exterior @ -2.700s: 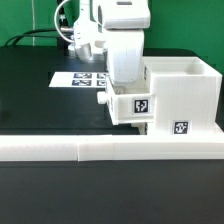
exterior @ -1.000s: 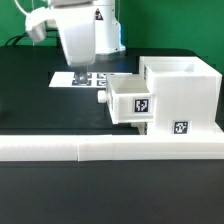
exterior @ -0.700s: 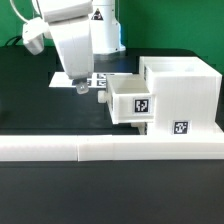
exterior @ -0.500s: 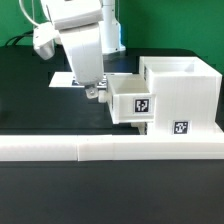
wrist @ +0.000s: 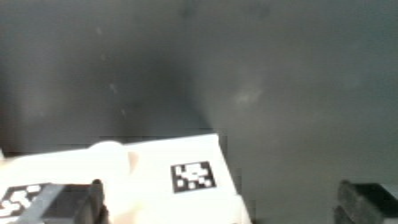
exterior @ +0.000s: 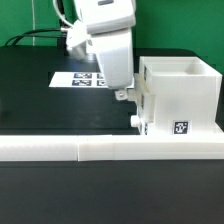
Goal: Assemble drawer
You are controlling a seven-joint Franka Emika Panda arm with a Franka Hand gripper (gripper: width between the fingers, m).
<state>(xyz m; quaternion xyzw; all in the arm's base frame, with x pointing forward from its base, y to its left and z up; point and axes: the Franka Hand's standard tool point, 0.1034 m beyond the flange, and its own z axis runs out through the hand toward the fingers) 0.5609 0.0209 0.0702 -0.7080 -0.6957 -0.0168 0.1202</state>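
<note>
1. My gripper (exterior: pixel 121 95) hangs low beside the drawer's (exterior: pixel 180 95) left face in the exterior view; its fingers are spread.
2. A small knob (exterior: pixel 135 124) pokes out of the drawer's left face, just below my fingertips.
3. The drawer stands at the right, against the white rail (exterior: pixel 60 149) along the near edge.
4. The marker board (exterior: pixel 80 78) lies farther back on the black table (exterior: pixel 30 100), left of the drawer.
</note>
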